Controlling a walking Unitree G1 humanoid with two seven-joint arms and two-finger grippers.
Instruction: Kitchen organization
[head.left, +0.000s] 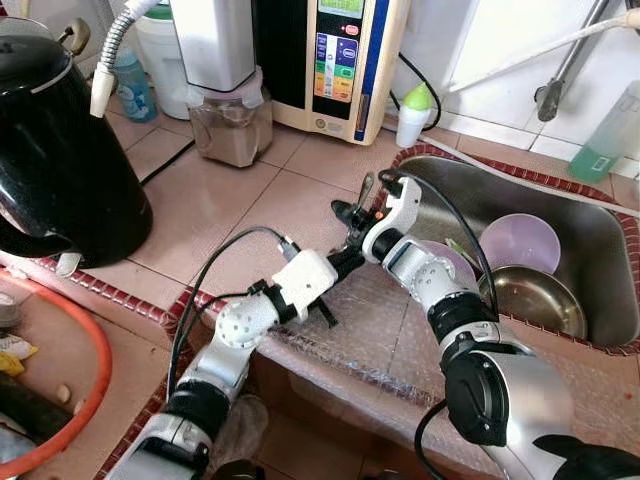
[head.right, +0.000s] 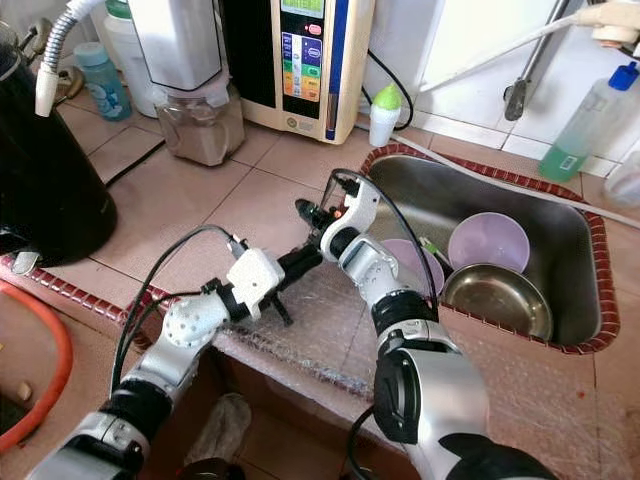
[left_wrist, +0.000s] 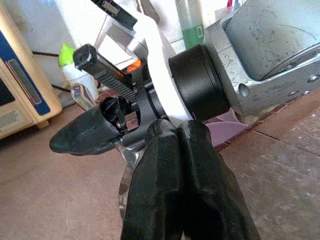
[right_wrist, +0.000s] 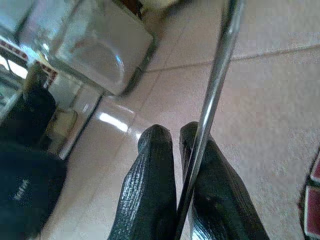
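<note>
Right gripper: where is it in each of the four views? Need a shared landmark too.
Left eye: right gripper mid-frame, over the counter, left of the sink.
Right eye: mid-frame, same spot.
Left wrist: past that camera's own fingers.
Right wrist: shut on a metal rod.
Landmark: green-capped bottle, behind the sink's corner.

The desk (head.left: 250, 190) is laid with pinkish-brown tiles, its rim edged in dark red mosaic. The kettle (head.left: 55, 150) is glossy black. In the steel-grey sink (head.left: 600, 250) lie a lilac bowl (head.left: 520, 243) and a dull metal bowl (head.left: 535, 300). The small white bottle (head.left: 412, 115) has a lime-green cap. The white appliance (head.left: 335, 60) bears a blue stripe and coloured buttons. An orange hoop (head.left: 75, 370) curves at the left. The fingers (left_wrist: 175, 185) are matt black.
</note>
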